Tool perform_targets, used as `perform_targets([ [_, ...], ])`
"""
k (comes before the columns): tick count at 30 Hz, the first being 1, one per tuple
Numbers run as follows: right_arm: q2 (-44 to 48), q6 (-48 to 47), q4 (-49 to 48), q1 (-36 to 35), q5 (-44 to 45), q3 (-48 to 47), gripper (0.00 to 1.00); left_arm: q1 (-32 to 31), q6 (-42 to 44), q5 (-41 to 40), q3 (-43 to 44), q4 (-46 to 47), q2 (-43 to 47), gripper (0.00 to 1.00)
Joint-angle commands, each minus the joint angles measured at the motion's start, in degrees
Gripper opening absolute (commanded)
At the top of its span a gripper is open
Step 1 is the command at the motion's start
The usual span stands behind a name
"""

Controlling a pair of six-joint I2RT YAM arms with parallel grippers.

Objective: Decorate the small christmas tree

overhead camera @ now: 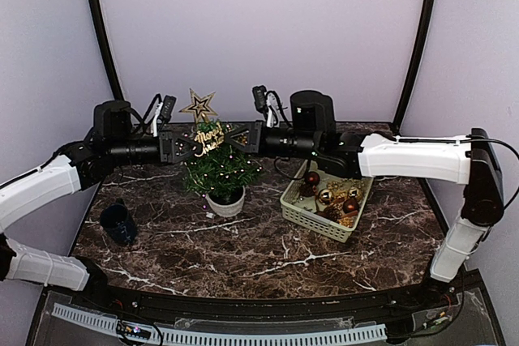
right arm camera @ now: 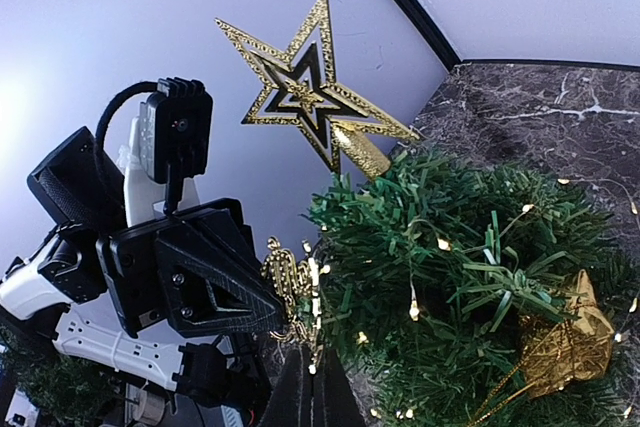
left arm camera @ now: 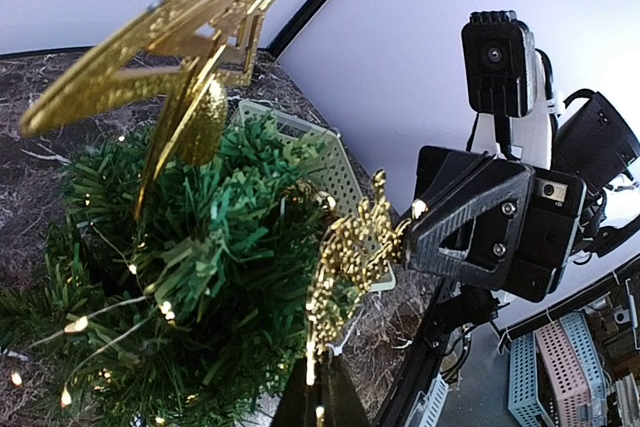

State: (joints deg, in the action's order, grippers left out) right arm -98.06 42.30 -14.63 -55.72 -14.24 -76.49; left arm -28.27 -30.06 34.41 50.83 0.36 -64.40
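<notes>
The small christmas tree [overhead camera: 217, 172] stands in a round white pot [overhead camera: 227, 203] left of the table's middle, strung with lit lights and topped by a gold star [overhead camera: 199, 105]. A gold glitter lettering sign [overhead camera: 209, 137] hangs across the tree's upper branches. My left gripper [overhead camera: 193, 145] is shut on the sign's left end and my right gripper [overhead camera: 229, 138] is shut on its right end. In the left wrist view the sign [left arm camera: 350, 252] rises from my shut fingers [left arm camera: 300, 402]. In the right wrist view the sign [right arm camera: 293, 282] sits against the tree [right arm camera: 470, 277].
A beige basket [overhead camera: 298, 210] with red and gold baubles sits right of the tree. A dark blue mug [overhead camera: 119, 222] stands at the left on the marble table [overhead camera: 243, 257]. A gold ornament [right arm camera: 565, 342] hangs in the branches.
</notes>
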Motion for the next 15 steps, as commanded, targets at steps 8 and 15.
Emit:
perform_targets([
  [8, -1.42, -0.56, -0.56, -0.53, 0.07, -1.78, 0.0, 0.06, 0.34, -1.19, -0.55, 2.01, -0.67, 0.0],
  [15, -1.91, -0.49, -0.91, -0.53, 0.59, -0.74, 0.0, 0.06, 0.79, -2.07, -1.39, 2.06, -1.42, 0.0],
])
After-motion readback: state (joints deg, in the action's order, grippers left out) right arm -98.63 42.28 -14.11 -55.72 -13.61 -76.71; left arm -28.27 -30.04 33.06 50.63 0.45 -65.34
